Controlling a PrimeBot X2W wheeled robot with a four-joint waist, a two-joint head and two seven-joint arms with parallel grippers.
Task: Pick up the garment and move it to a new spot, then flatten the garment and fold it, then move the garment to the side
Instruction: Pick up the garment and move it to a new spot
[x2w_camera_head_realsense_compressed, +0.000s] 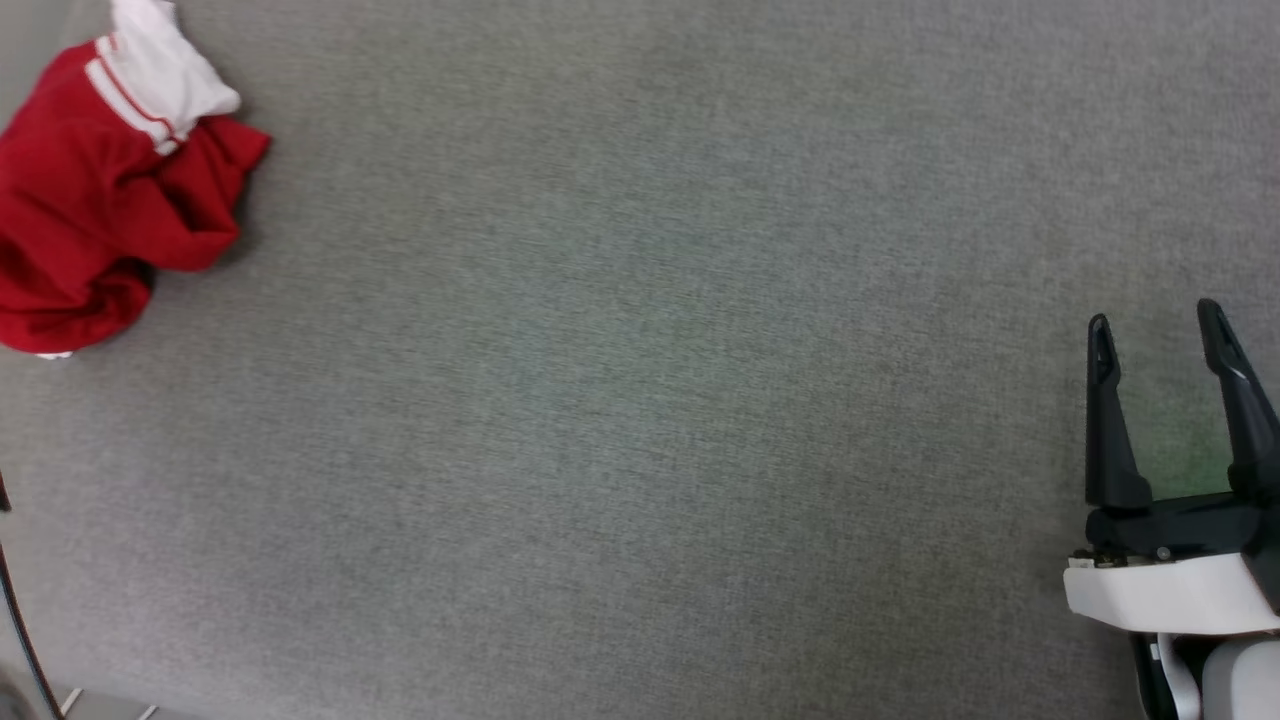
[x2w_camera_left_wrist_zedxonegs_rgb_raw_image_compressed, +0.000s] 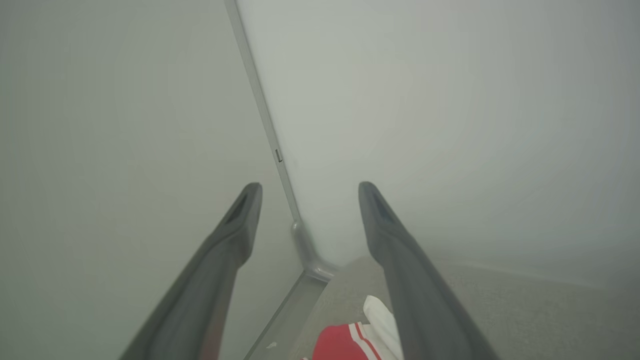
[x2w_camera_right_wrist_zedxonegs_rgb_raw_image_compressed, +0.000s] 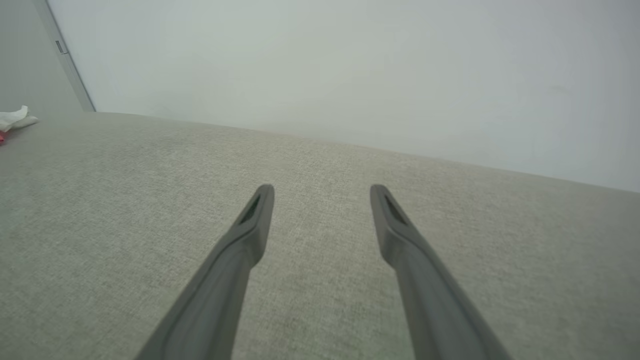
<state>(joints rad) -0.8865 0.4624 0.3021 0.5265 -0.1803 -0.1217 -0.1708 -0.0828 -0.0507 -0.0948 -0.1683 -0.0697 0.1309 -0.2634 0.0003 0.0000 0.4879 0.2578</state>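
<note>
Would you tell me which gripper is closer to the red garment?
The left gripper: the garment lies below its raised fingers, while the right gripper sits far across the surface.

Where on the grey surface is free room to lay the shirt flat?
The wide middle of the grey surface is bare, from the crumpled garment at the far left corner across to the open right gripper at the near right. Only that left corner, by the wall, is crowded.

The bunched garment (x2w_camera_head_realsense_compressed: 90, 210) is cut off by the head view's left edge.
</note>
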